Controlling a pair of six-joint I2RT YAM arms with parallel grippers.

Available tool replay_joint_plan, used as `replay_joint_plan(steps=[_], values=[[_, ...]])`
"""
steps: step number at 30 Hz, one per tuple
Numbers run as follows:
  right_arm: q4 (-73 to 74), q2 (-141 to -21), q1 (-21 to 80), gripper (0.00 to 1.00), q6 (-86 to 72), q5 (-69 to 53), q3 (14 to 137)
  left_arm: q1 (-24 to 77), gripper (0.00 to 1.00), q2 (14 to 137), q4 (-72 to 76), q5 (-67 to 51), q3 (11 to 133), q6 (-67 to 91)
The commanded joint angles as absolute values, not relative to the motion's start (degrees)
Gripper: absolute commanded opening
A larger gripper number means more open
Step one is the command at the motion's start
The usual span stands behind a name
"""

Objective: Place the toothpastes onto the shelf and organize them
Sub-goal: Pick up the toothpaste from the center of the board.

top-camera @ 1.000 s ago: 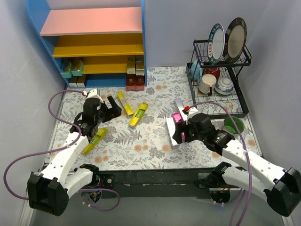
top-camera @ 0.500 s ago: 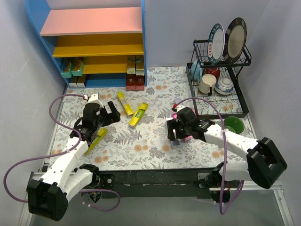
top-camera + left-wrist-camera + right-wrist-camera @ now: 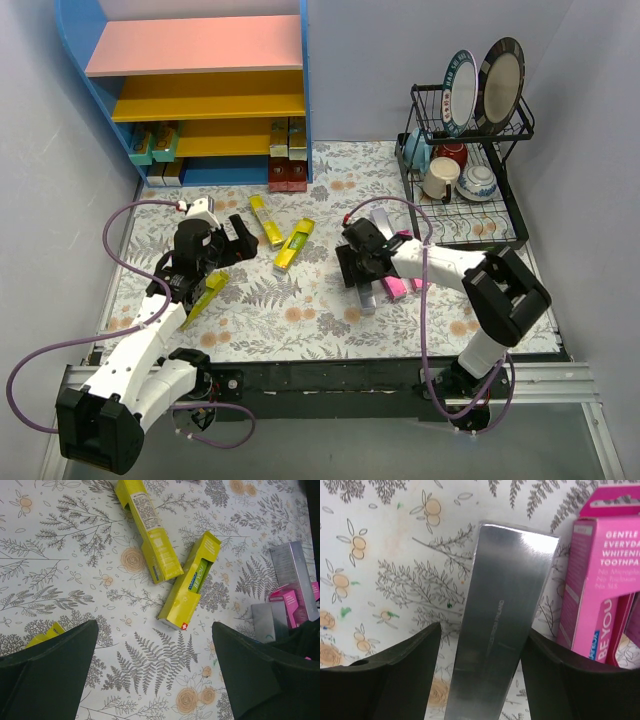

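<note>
**Right gripper (image 3: 480, 680) settling over the silver box (image 3: 505, 605)**

In the last second I've swung the right arm in over the loose boxes. Its fingers have narrowed to about three-quarters open, one on each side of the silver box, which lies flat on the table just beside a pink box (image 3: 600, 595). I can't tell whether the pads bite yet. The left gripper (image 3: 155, 670) stays wide open and empty above two yellow boxes (image 3: 190, 582). The shelf (image 3: 200, 45) is well apart, so a lift and carry come next.
</note>
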State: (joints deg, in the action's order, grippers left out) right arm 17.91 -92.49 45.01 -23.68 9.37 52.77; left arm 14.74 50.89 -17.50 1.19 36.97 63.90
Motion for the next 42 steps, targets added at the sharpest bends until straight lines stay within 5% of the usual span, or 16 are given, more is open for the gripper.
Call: replay_joint_plan(steps=[1, 7, 18, 29, 42], values=[[19.07, -96.41, 45.62, 0.63, -23.99, 13.36, 57.83, 14.85, 0.98, 49.92, -16.52, 0.09, 36.47, 63.02], [13.02, -90.9, 45.62, 0.38, -27.06, 8.37, 55.56, 14.77, 0.98, 49.13, -14.69, -4.39, 35.86, 64.25], [-10.08, -74.8, 45.62, 0.38, -44.45, 2.64, 44.14, 26.97, 0.98, 49.04, -9.32, -7.22, 36.3, 76.36], [-20.39, -63.2, 45.53, 0.38, -56.94, 5.18, 35.42, 55.43, 0.98, 53.26, -0.26, 16.23, 35.85, 78.31], [-22.85, -53.53, 45.35, 0.38, -63.89, 9.67, 29.01, 74.35, 0.98, 65.82, 13.96, 36.46, 35.16, 74.02]])
